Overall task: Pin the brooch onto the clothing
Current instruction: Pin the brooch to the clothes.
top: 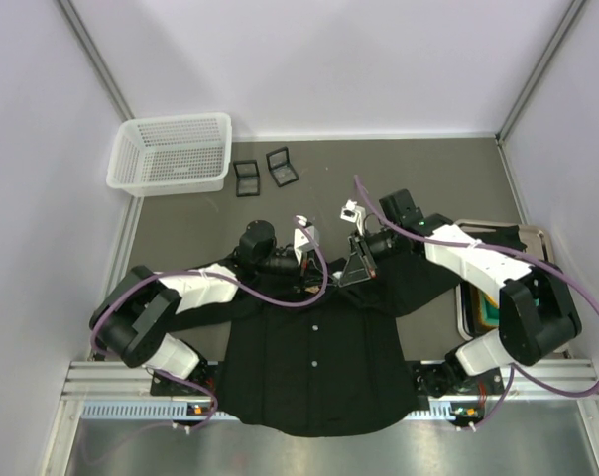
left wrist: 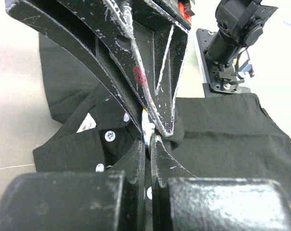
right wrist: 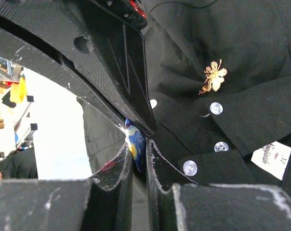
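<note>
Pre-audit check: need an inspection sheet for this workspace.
Surface: grey table, shirt spread at near edge.
Job's things: blue-yellow brooch in right gripper; gold brooch already on shirt.
Clutter: white basket, two small black cases, tray.
Grippers: left gripper shut at blue-yellow brooch; right gripper shut on blue-yellow brooch.
Cables: purple cables loop over both arms.
Surroundings: pale walls.

Around me stand plain pale lilac walls (top: pixel 329 59), lit evenly and softly. Slim grey aluminium frame posts (top: pixel 93 50) run along the corners. My flat grey-brown worktop (top: pixel 419 169) ends at a ribbed silver metal rail (top: pixel 111 382) on the near edge.
</note>
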Controlling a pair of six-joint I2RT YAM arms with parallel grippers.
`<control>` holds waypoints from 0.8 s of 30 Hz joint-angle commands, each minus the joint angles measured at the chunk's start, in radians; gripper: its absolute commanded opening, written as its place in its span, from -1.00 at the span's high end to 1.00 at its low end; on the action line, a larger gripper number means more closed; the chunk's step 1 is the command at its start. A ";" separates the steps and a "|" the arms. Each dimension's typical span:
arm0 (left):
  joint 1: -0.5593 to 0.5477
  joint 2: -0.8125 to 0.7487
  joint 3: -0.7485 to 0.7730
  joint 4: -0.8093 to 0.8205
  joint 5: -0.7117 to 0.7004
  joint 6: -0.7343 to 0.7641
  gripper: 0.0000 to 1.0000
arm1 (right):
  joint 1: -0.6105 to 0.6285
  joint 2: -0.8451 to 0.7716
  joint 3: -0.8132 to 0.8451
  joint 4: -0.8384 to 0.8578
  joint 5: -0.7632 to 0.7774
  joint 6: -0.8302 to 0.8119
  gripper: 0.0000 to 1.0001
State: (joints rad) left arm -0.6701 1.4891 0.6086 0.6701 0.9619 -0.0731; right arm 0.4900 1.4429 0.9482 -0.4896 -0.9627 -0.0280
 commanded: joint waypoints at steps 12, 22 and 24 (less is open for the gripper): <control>-0.066 -0.107 0.029 -0.003 0.185 0.291 1.00 | -0.019 0.016 0.060 -0.041 0.110 -0.062 1.00; -0.066 -0.064 0.065 0.031 0.207 0.139 0.87 | -0.018 -0.055 0.034 -0.038 0.062 -0.225 1.00; -0.066 -0.061 0.071 0.007 0.201 0.141 0.79 | -0.018 -0.059 0.034 -0.038 0.064 -0.231 1.00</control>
State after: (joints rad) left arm -0.6891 1.4429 0.6346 0.5968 0.9817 0.0624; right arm 0.4953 1.4055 0.9817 -0.5766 -0.9779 -0.2195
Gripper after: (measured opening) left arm 0.084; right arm 0.098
